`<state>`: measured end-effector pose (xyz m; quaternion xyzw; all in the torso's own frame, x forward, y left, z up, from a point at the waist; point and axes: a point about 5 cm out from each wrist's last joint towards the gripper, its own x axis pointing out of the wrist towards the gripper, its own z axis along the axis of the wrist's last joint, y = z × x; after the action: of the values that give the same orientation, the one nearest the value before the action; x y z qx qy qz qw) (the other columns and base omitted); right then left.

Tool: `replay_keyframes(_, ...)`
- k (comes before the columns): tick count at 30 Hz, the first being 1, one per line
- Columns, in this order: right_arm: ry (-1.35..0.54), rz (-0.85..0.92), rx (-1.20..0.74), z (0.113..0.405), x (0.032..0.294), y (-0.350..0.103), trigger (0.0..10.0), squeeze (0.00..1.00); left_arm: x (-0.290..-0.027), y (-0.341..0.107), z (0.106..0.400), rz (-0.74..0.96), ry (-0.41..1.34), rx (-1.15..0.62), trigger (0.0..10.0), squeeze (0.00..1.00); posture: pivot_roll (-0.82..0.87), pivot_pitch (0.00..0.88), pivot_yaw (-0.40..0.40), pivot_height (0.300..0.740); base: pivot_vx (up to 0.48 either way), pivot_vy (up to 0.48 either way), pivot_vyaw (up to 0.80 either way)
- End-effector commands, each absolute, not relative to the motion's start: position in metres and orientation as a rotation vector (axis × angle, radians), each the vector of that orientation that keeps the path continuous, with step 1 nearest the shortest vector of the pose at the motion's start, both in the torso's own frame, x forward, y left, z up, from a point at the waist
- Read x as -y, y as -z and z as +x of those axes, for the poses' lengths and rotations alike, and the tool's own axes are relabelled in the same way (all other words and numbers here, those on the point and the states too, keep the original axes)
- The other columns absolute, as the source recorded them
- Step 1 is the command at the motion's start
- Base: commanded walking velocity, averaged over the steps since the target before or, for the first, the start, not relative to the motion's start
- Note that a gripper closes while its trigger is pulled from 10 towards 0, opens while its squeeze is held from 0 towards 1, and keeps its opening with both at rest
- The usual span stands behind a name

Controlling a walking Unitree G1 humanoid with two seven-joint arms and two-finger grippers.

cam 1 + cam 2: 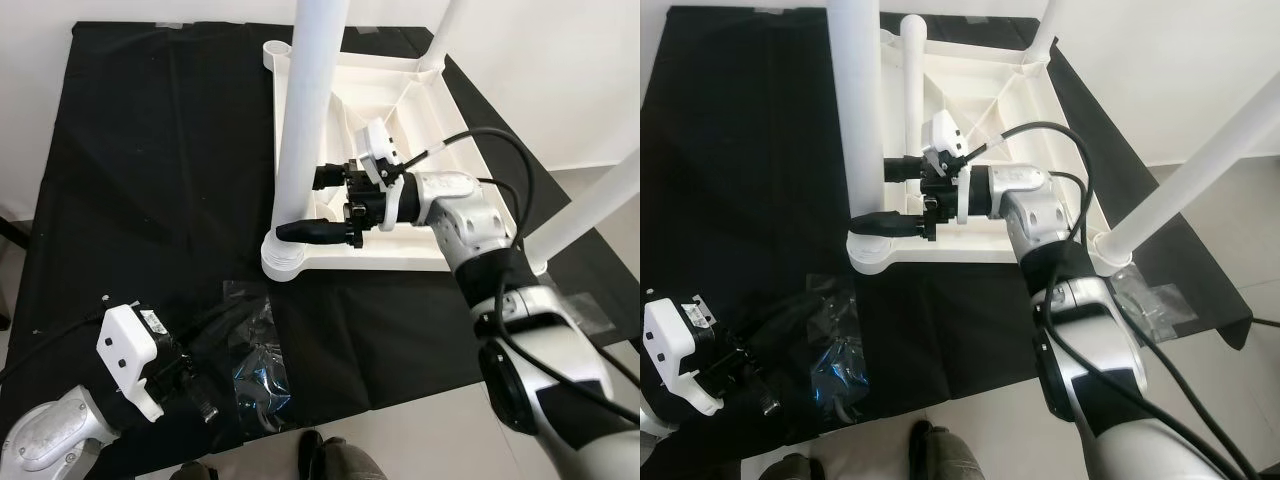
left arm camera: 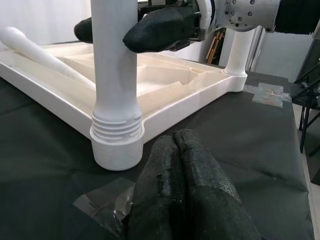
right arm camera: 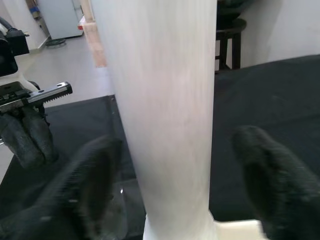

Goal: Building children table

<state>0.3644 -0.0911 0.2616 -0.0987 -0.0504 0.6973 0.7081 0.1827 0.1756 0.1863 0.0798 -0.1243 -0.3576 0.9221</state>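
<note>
We have the children's table top lying upside down on a black cloth, centre to upper right of the head frame, underside ribs facing up. Legs already stand at three corners we can see: the near-left leg rising out of the frame top, one at the far right corner, and one at the right edge. The far-left socket looks bare in the left eye view; whether a leg is seated there we cannot tell. The right gripper sits at frame centre with its two black fingers spread either side of the near-left leg, straddling it without visibly clamping; the right wrist view shows white tube between the fingers with gaps on both sides. The left gripper rests low at lower left, its fingers pressed together and empty, just off the leg's threaded collar, beside crumpled clear packaging. We judge the step in hand to be seating or tightening this leg. The next move would call for closing on the tube and turning it squarely, without tilting the leg in its socket.
</note>
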Motion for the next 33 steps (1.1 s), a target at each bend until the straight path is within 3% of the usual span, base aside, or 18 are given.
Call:
replay_keyframes(1, -1.569, -0.249, 0.094, 0.365, 0.092, -0.261, 4.0, 0.00, -0.171, -0.185, 0.179, 0.155, 0.765, 0.244, 10.0, 0.00, 0.15, 0.254, -0.170, 0.740, 0.000, 0.000, 0.00)
replay_keyframes(2, -1.593, -0.264, 0.087, 0.365, 0.093, -0.263, 0.0, 0.00, -0.170, -0.185, 0.178, 0.157, 0.784, 0.242, 10.0, 0.00, 0.15, 0.252, -0.170, 0.740, 0.000, 0.000, 0.00)
replay_keyframes(13, -1.609, -0.280, 0.079, 0.367, 0.099, -0.265, 0.0, 0.00, -0.168, -0.185, 0.178, 0.211, 0.786, 0.252, 10.0, 0.00, 0.15, 0.232, -0.168, 0.740, 0.000, 0.000, 0.00)
replay_keyframes(19, -1.521, -0.275, 0.102, 0.348, 0.109, -0.229, 0.0, 0.00, -0.171, -0.184, 0.181, 0.241, 0.748, 0.259, 10.0, 0.00, 0.13, 0.224, -0.160, 0.740, 0.000, 0.000, 0.00)
replay_keyframes(20, -1.402, -0.252, 0.074, 0.336, 0.107, -0.209, 0.0, 0.00, -0.172, -0.183, 0.182, 0.245, 0.746, 0.257, 10.0, 0.00, 0.12, 0.222, -0.158, 0.740, 0.000, 0.000, 0.00)
replay_keyframes(21, -1.402, -0.252, 0.074, 0.336, 0.107, -0.209, 0.0, 0.00, -0.172, -0.183, 0.182, 0.245, 0.746, 0.257, 10.0, 0.00, 0.12, 0.222, -0.158, 0.740, 0.000, 0.000, 0.00)
replay_keyframes(22, -1.177, -0.200, 0.023, 0.322, 0.100, -0.188, 0.0, 0.00, -0.174, -0.183, 0.183, 0.250, 0.749, 0.253, 10.0, 0.00, 0.12, 0.221, -0.151, 0.740, 0.000, 0.000, 0.00)
replay_keyframes(23, -1.177, -0.200, 0.023, 0.322, 0.100, -0.188, 0.0, 0.00, -0.174, -0.183, 0.183, 0.250, 0.749, 0.253, 10.0, 0.00, 0.12, 0.221, -0.151, 0.740, 0.000, 0.000, 0.00)
replay_keyframes(24, -0.871, -0.113, -0.064, 0.297, 0.097, -0.166, 0.0, 0.00, -0.177, -0.182, 0.186, 0.255, 0.752, 0.248, 10.0, 0.00, 0.11, 0.219, -0.133, 0.740, 0.000, 0.000, 0.00)
replay_keyframes(25, -0.871, -0.113, -0.064, 0.297, 0.097, -0.166, 0.0, 0.00, -0.177, -0.182, 0.186, 0.255, 0.752, 0.248, 10.0, 0.00, 0.11, 0.219, -0.133, 0.740, 0.000, 0.000, 0.00)
replay_keyframes(27, -0.452, -0.062, -0.152, 0.267, 0.122, -0.154, 0.0, 0.00, -0.182, -0.181, 0.190, 0.265, 0.758, 0.240, 10.0, 0.00, 0.08, 0.212, -0.112, 0.740, 0.000, 0.000, 0.00)
replay_keyframes(33, -0.261, -0.201, -0.110, 0.265, 0.168, -0.167, 0.0, 0.00, -0.184, -0.178, 0.198, 0.276, 0.799, 0.227, 10.0, 0.00, 0.07, 0.182, -0.099, 0.740, 0.000, 0.000, 0.00)
